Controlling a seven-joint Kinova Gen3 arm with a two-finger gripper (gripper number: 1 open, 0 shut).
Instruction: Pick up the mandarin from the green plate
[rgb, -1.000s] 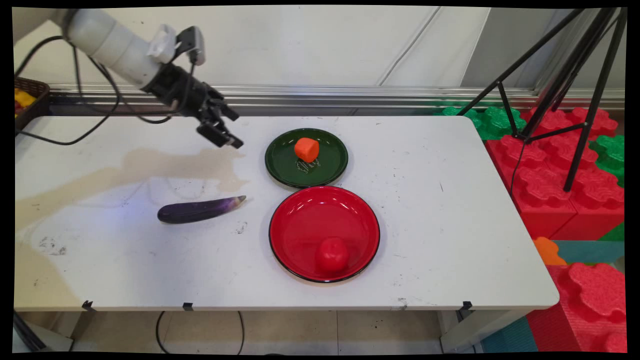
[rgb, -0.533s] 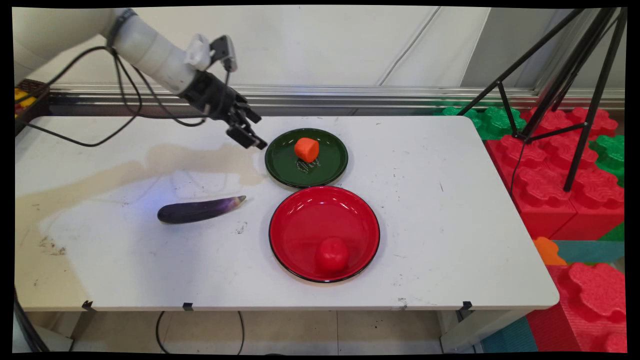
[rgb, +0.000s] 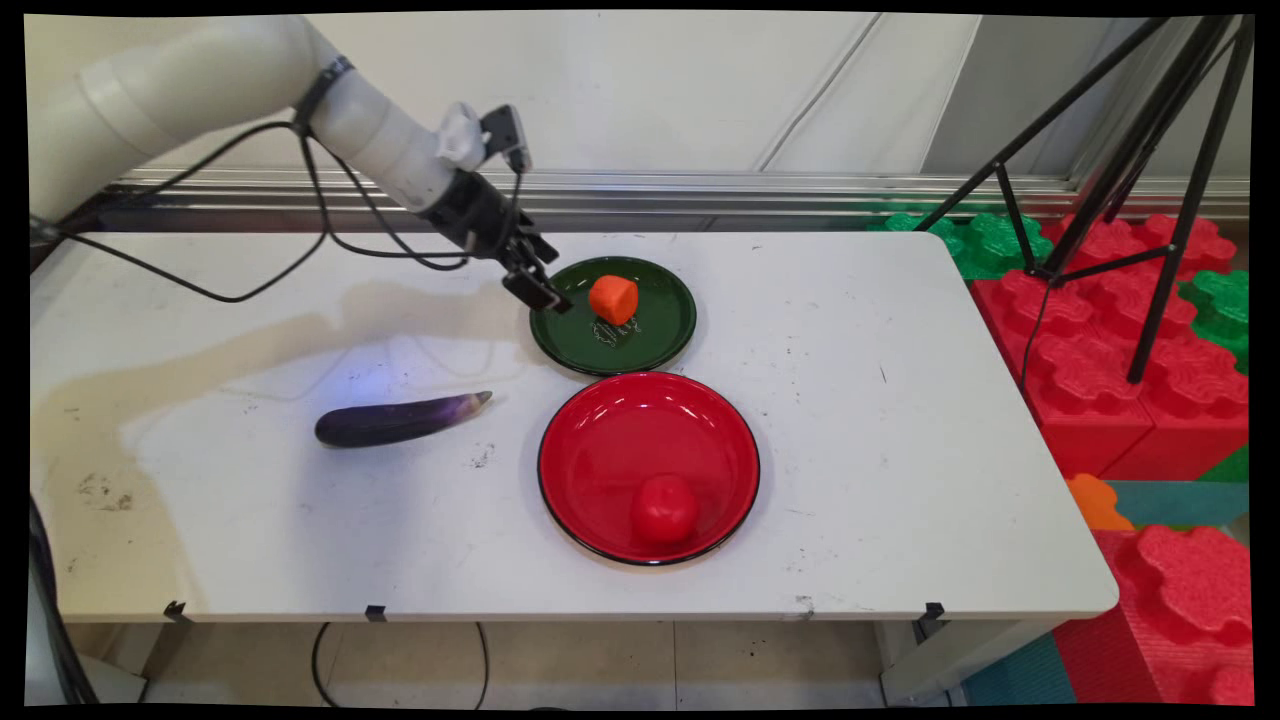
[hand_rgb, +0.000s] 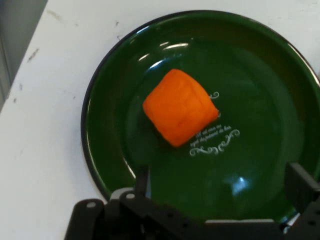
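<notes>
— Where are we? Our gripper (rgb: 541, 291) hangs over the green plate's (hand_rgb: 105, 165) left rim, fingers apart, empty.
— The orange block (hand_rgb: 180, 107) sits mid-plate; we'd centre over it first.

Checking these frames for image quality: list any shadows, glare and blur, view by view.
Main view: sharp; the arm casts a soft tan shadow on the white table left of the glossy green plate; faint highlights on the glossy red plate. Hand view: in focus; white glare streaks on the green plate's rim near the orange block; open black gripper empty.
</notes>
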